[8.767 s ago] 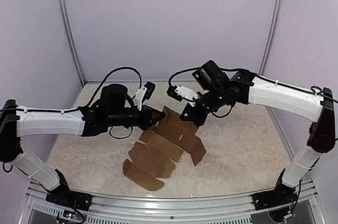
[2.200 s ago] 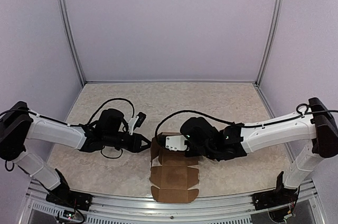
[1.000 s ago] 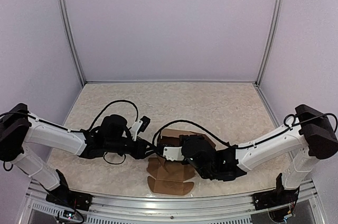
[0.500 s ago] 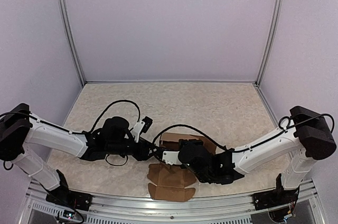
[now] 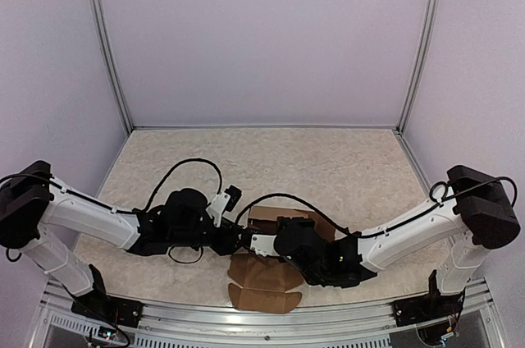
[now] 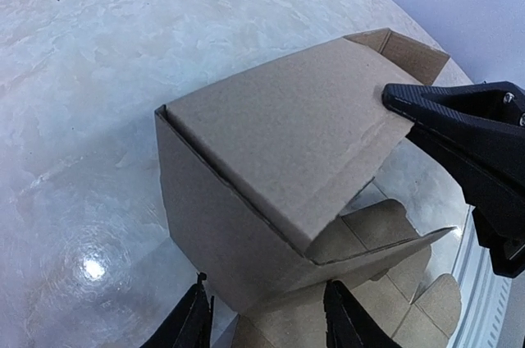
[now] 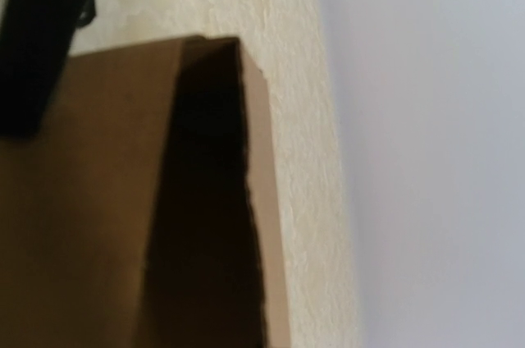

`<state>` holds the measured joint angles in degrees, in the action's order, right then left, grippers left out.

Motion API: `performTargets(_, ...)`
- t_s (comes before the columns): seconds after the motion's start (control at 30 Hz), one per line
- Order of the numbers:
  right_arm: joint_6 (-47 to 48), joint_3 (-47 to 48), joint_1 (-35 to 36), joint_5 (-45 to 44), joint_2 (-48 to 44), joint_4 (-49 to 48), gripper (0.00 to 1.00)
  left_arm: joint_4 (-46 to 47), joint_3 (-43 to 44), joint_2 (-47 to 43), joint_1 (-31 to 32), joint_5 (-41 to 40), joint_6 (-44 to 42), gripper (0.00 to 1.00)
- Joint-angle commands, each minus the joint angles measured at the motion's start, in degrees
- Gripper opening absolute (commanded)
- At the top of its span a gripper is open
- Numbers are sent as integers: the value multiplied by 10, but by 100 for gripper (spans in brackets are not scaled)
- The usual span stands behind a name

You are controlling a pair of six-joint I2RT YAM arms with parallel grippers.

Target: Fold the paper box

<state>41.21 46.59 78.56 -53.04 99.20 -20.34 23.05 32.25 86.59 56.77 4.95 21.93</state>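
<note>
Paper box (image 6: 271,143) just ahead of left gripper (image 6: 269,321); right gripper (image 6: 400,102) beside it

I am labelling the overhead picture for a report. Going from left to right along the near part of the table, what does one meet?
White left forearm link → black left wrist housing → plain brown cardboard paper box → white right forearm link → black right elbow joint.

Marbled beige table (image 5: 353,167), brown paper box (image 5: 267,274) resting on it
</note>
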Motion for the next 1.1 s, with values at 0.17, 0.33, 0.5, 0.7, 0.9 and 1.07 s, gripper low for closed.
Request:
performTargets(0.17,-46,16,20,-2,23,29,0,31,14,12,44,-114,-13,47)
performTargets(0.33,-64,21,27,-5,27,41,0,47,16,24,68,-170,-21,49)
performTargets(0.5,-79,24,32,-11,29,49,0,83,9,51,72,-204,-13,49)
performTargets(0.7,-101,28,38,-12,34,62,0,123,0,59,83,-236,-16,43)
performTargets(0.9,-120,41,42,-12,43,76,0,137,4,77,89,-238,-16,31)
performTargets(1.07,-133,50,41,-10,46,84,0,134,10,82,89,-234,-17,20)
